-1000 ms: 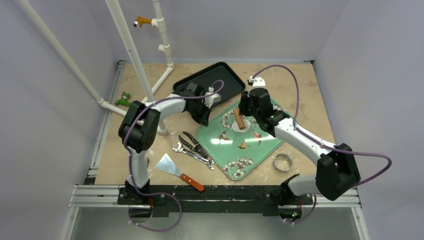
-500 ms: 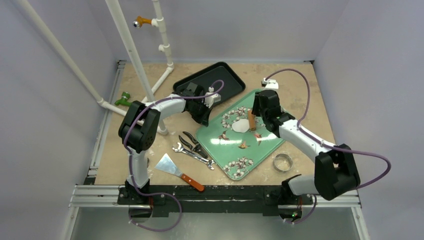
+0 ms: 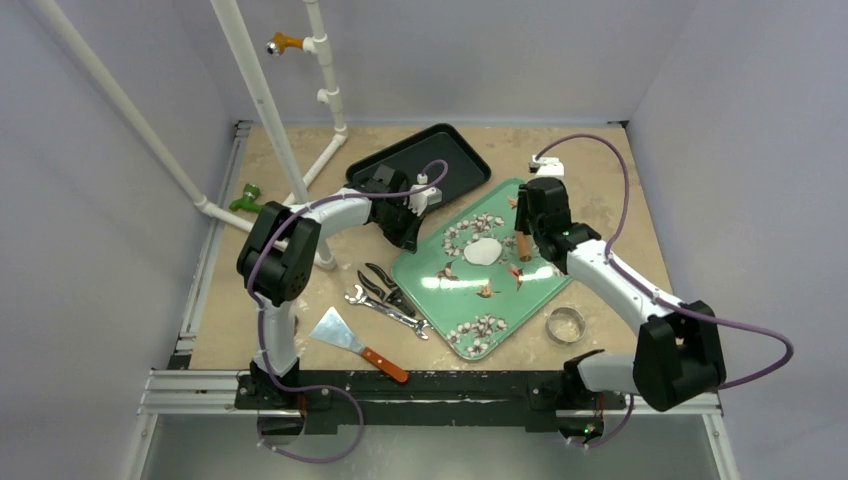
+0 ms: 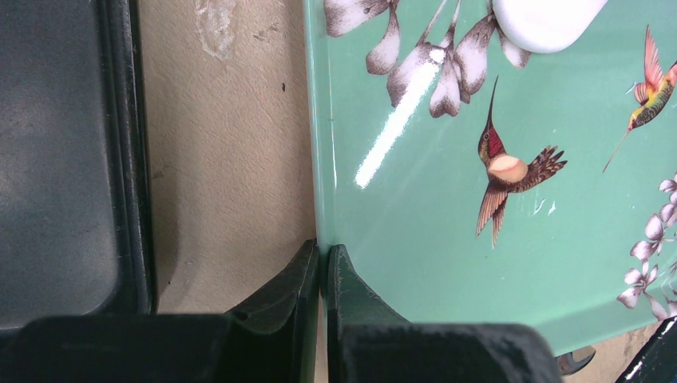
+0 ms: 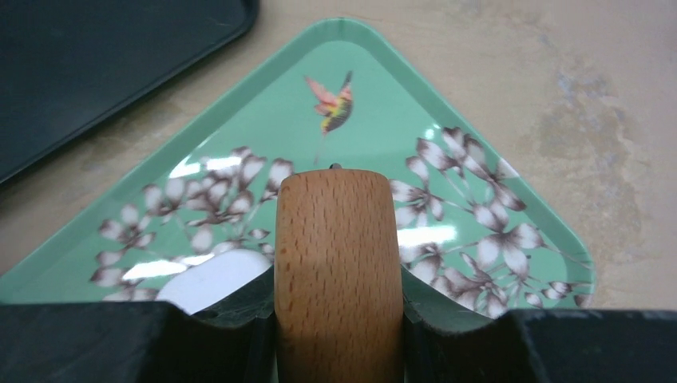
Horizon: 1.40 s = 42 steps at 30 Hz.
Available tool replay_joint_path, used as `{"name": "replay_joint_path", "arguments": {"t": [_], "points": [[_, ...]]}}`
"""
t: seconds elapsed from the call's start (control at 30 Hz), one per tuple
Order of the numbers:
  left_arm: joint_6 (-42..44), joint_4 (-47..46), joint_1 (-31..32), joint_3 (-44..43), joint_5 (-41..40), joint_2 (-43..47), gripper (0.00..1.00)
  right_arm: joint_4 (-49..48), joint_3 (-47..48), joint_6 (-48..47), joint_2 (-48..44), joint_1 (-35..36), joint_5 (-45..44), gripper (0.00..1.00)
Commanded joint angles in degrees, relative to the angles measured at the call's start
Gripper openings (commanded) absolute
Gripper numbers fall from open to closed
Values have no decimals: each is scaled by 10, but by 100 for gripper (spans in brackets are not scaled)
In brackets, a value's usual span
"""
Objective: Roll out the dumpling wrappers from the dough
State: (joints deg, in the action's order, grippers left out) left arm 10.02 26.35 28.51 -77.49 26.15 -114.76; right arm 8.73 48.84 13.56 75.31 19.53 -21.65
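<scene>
One roundish white dough disc, a dumpling wrapper, lies on the green bird-print tray. My right gripper is shut on a wooden rolling pin, which sits just right of the dough. In the right wrist view the pin sticks out between the fingers of the gripper, with the dough low on the left. My left gripper is shut on the rim of the green tray at its upper-left edge. The dough shows at the top right of that view.
A black tray lies behind the green one. Pliers, a wrench and a scraper lie left of the green tray. A metal ring sits at its right. White pipes stand at the back left.
My right gripper has carried the rolling pin rightwards, from over the dough to its right side, so the whole white disc now shows. The left gripper has stayed on the tray rim.
</scene>
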Motion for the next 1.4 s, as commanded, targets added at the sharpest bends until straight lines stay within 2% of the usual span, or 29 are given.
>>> {"name": "replay_joint_path", "arguments": {"t": [0.0, 0.17, 0.3, 0.43, 0.63, 1.0, 1.23, 1.37], "points": [[11, 1, -2, 8, 2, 2, 0, -41, 32, -19, -47, 60, 35, 0], [11, 0, -2, 8, 1, 3, 0, -112, 9, -2, -45, 84, 95, 0], [11, 0, -2, 7, 2, 3, 0, -107, 7, 15, -1, 83, 99, 0], [11, 0, -2, 7, 2, 3, 0, -99, -4, 5, 24, 76, 51, 0], [11, 0, -2, 8, 2, 3, 0, -102, -51, 18, 18, 12, 36, 0], [11, -1, -2, 9, 2, 3, 0, -88, -84, -6, -20, -12, -25, 0], [11, -1, -2, 9, 3, 3, 0, -23, -14, -23, -36, -6, -8, 0], [11, -1, -3, 9, 3, 3, 0, -38, 11, -30, -50, 57, 12, 0]]}}
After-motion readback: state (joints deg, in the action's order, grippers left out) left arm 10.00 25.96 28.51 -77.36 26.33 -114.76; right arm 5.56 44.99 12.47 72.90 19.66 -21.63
